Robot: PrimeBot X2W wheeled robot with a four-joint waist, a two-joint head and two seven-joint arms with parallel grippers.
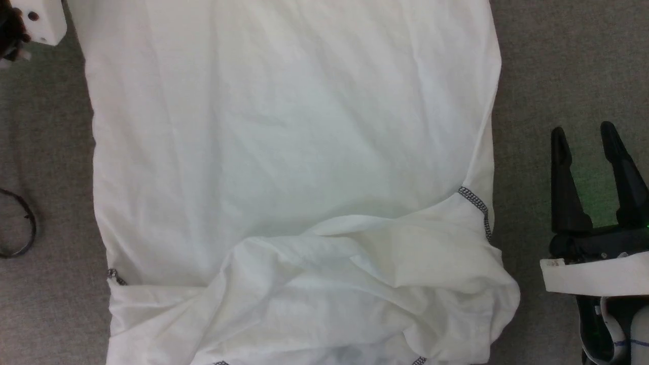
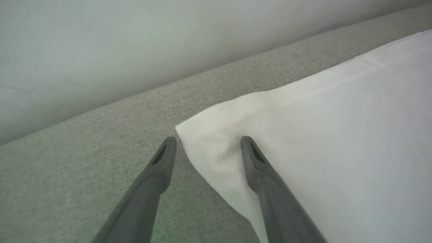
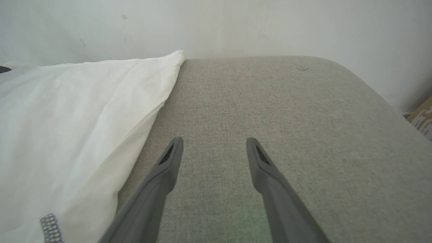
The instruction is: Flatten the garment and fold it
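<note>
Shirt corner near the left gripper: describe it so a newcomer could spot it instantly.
On the grey padded surface lies a big white shirt. Its far left corner is the flat, pointed tip straddled by the left gripper's open fingers, unlike the rumpled, dark-stitched near end.

Place: plain indoor room, looks like a robot test set-up.
Work surface: grey woven upholstery [image 3: 270, 101] with a stitched edge seam [image 2: 141, 98], white garment [image 1: 284, 126] spread on it.
Backdrop: bare pale wall [image 3: 236, 27].
Clutter: loose dark cable loop [image 1: 32, 225].
</note>
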